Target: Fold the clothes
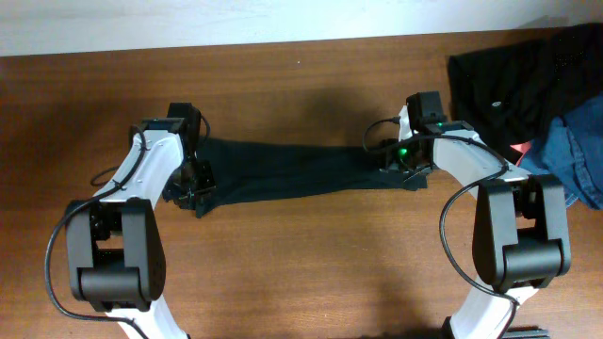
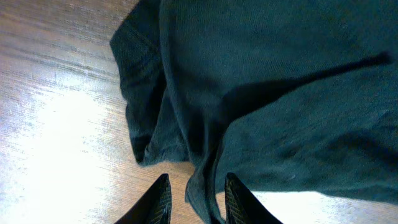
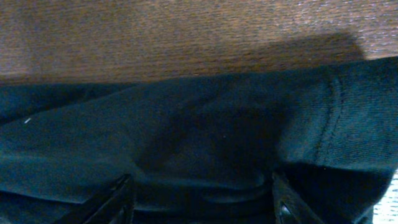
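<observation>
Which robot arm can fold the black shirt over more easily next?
Probably left. The left pincer has a fold of the T-shirt between part-open fingers, ready to pinch and carry across. The right pincer stands wider over bunched cloth; whether it grips is unclear.

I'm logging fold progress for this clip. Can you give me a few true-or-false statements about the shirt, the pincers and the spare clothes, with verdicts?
1. The black T-shirt lies stretched in a long band between the two arms. True.
2. The T-shirt is folded into a neat square. False: it is a bunched, uneven strip.
3. The left pincer has a fold of the shirt between its fingers. True.
4. The spare clothes sit at the table's near left corner. False: the pile, with blue denim, lies at the far right of the table.
5. Shirt fabric fills the gap in the right pincer. True.
</observation>
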Action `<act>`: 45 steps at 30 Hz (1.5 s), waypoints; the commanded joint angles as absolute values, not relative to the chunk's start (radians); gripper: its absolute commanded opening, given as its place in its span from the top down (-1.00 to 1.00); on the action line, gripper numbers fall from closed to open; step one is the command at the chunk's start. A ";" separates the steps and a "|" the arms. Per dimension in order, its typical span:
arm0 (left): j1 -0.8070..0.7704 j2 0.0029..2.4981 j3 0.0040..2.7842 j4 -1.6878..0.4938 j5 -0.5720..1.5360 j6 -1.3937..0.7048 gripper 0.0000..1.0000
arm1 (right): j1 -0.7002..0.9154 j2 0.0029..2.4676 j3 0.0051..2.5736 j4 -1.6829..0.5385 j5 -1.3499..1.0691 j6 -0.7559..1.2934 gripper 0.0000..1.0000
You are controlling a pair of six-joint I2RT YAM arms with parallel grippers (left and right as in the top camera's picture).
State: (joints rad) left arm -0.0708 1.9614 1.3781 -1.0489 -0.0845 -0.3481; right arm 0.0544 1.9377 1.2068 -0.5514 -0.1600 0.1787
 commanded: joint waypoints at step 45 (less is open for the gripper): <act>-0.060 1.954 1.389 -0.855 -0.207 -0.290 0.73 | 0.051 1.987 1.168 -0.548 -0.146 0.172 -0.31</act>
State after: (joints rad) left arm -0.0689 1.9614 1.3712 -0.8608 -0.1856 -0.2981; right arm 0.0544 1.9373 1.2068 -0.5510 -0.1600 0.1791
